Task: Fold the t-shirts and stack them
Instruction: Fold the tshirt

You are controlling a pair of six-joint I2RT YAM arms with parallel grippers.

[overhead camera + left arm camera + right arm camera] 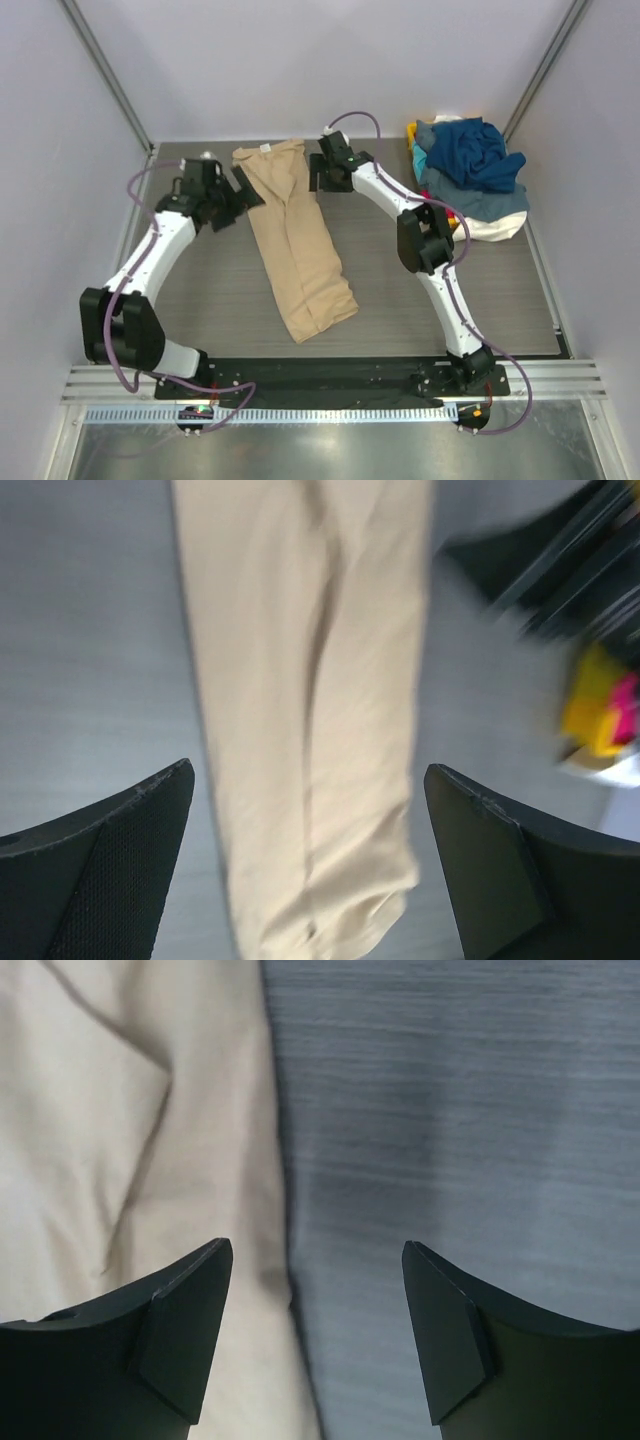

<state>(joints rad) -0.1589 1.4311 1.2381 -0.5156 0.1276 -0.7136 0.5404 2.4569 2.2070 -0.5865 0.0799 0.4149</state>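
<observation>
Both my claws are open and hold nothing. The tan t-shirt (300,240) lies flat on the table (200,310) as a long narrow band. It runs from the far edge toward my bases and leans a little to the right at the near end. I judge that its sides are already folded in, which is why it is so narrow, and that the crosswise fold is not yet done. My left claw (245,190) hovers at the far left side of the band. From its own camera I see the cloth between the two spread fingers, somewhat blurred. My right claw (322,175) stands at the far right side. In its camera the edge of the shirt runs under the gap, so one finger is above cloth and the other above bare table. I think the claws are placed like this, one at each far corner, so that my right claw alone can pinch the edge and pull the shirt straight while my left claw moves away. The other t-shirts (470,170) wait in a loose pile at the far right corner, well apart from the tan one, with a navy one on top and a white one below. I believe they are kept there so that they do not disturb the folding.
</observation>
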